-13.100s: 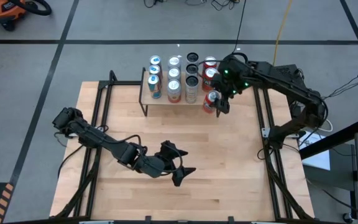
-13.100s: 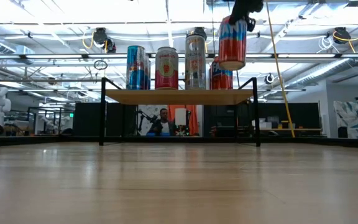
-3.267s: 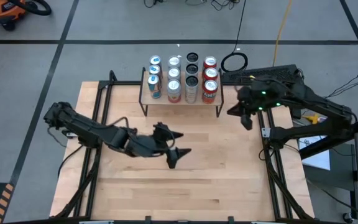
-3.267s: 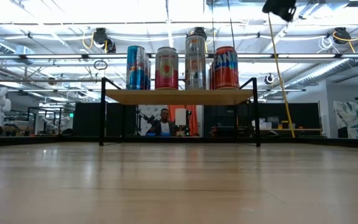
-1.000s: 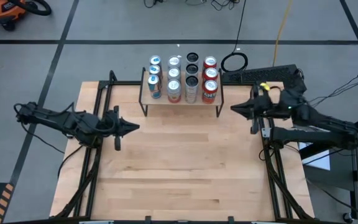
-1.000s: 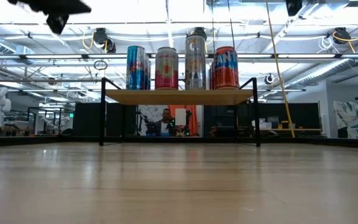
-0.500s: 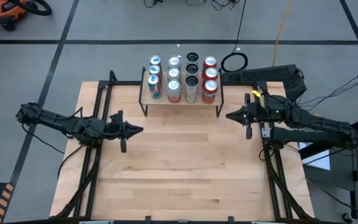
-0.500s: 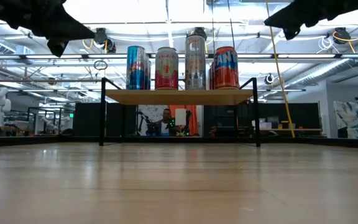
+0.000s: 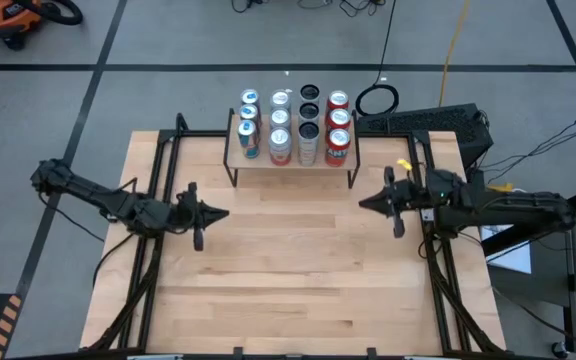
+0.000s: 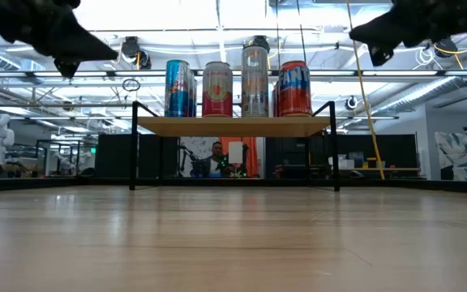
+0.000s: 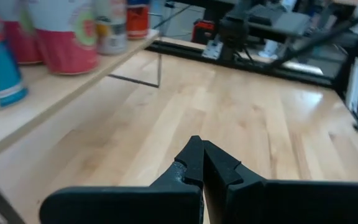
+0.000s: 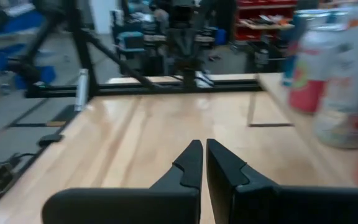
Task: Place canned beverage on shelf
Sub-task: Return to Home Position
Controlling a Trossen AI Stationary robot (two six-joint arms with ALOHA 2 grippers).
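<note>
- Cans (image 9: 280, 120): all up on the shelf (image 10: 233, 126), four columns packed tight, neighbours touching or nearly so. Shelf stands at the far edge of the worktop (image 9: 288, 280), about mid-width. No can on the bare worktop, so the job looks done bar parking the arms.
- Risk 1: red cans (image 9: 338, 143) fill the column at the shelf's right edge, front one close to the shelf's front edge. Right end effector (image 9: 373, 201) is the nearest moving part. A swing toward the far edge while retracting could clip that column or the thin leg (image 10: 336, 150) under it. Rows are so tight that one knock prob. takes the neighbours down too.
- Risk 2: shelf looks light on thin legs, so a bump to the frame could rock the tall cans w/o touching them.
- Risk 3, minor: left end effector is just off the shelf's front left corner. Another worry there is dipping low & scraping the worktop.
- Right end effector: over the worktop near its right edge, off the shelf's front right corner & apart from it, tip aimed inward. Fingers (image 12: 190, 165) pressed together, nothing between them, touching nothing.
- Left end effector (image 9: 208, 213): near the left edge, about mid-depth, tip aimed inward. Fingers (image 11: 191, 160) clenched, empty, raised clear of the worktop.
</note>
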